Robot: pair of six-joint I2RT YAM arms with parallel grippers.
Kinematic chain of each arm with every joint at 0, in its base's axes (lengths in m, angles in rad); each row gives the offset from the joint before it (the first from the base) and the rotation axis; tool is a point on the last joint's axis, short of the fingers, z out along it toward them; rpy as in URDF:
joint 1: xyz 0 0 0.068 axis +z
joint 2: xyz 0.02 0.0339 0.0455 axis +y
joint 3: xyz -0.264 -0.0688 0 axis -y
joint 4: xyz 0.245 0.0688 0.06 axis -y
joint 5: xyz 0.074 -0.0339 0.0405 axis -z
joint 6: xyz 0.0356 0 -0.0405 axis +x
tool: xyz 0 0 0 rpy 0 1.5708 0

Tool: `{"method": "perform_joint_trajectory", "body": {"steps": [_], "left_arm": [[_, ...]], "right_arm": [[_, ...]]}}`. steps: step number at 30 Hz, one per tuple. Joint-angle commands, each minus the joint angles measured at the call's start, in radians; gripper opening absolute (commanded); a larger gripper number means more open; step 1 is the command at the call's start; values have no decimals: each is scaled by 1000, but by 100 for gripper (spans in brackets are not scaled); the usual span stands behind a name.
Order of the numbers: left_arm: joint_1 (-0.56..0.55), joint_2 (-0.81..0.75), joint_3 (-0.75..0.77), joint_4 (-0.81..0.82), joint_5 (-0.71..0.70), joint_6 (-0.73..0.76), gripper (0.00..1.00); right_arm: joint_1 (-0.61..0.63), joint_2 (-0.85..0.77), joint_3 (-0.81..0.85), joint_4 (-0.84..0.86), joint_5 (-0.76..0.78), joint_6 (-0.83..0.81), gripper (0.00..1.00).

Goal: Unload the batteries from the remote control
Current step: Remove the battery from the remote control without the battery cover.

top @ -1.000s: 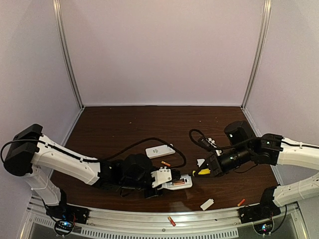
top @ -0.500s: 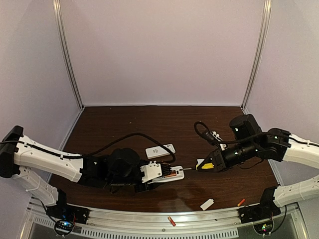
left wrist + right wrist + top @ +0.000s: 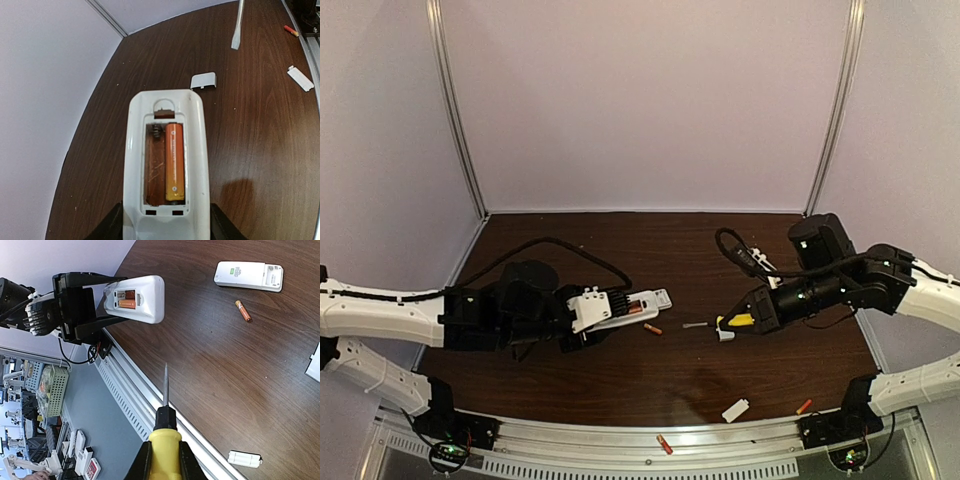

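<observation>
My left gripper [image 3: 608, 312] is shut on a white remote [image 3: 630, 308], held back side up. In the left wrist view the remote [image 3: 165, 125] has its compartment open, with one orange battery [image 3: 175, 162] in the right slot and the left slot bare. My right gripper [image 3: 752, 318] is shut on a yellow-handled screwdriver [image 3: 730, 322]. Its tip points left toward the remote, with a gap between them. In the right wrist view the handle [image 3: 164, 450] sits between my fingers. A loose battery [image 3: 653, 329] lies on the table between the two grippers.
A second white remote [image 3: 248, 276] lies flat just behind the held one. White covers lie at the front [image 3: 736, 409] and under the screwdriver [image 3: 724, 337]. One battery [image 3: 804, 406] lies front right and another [image 3: 664, 444] on the front rail.
My left gripper has carried the remote left and toward the back, away from the screwdriver tip. My right gripper has shifted slightly back with the screwdriver.
</observation>
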Motion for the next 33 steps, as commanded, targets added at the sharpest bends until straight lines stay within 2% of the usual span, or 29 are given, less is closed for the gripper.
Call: {"method": "perform_joint_trajectory", "body": {"steps": [1, 6, 12, 18, 27, 33], "left_arm": [[44, -53, 25, -53, 16, 85, 0], [103, -94, 42, -80, 67, 166, 0], [200, -98, 120, -136, 201, 269, 0], [329, -47, 184, -172, 364, 269, 0], [371, -9, 172, -169, 519, 251, 0], [371, -5, 149, -124, 584, 312, 0]], "right_arm": [[-3, -14, 62, -38, 41, -46, 0], [-4, -2, 114, -68, 52, -78, 0], [-4, 37, 172, -102, 71, -117, 0], [-3, 86, 235, -111, 73, -141, 0], [31, 119, 299, -129, 125, -176, 0], [78, 172, 344, -159, 143, -216, 0]]}}
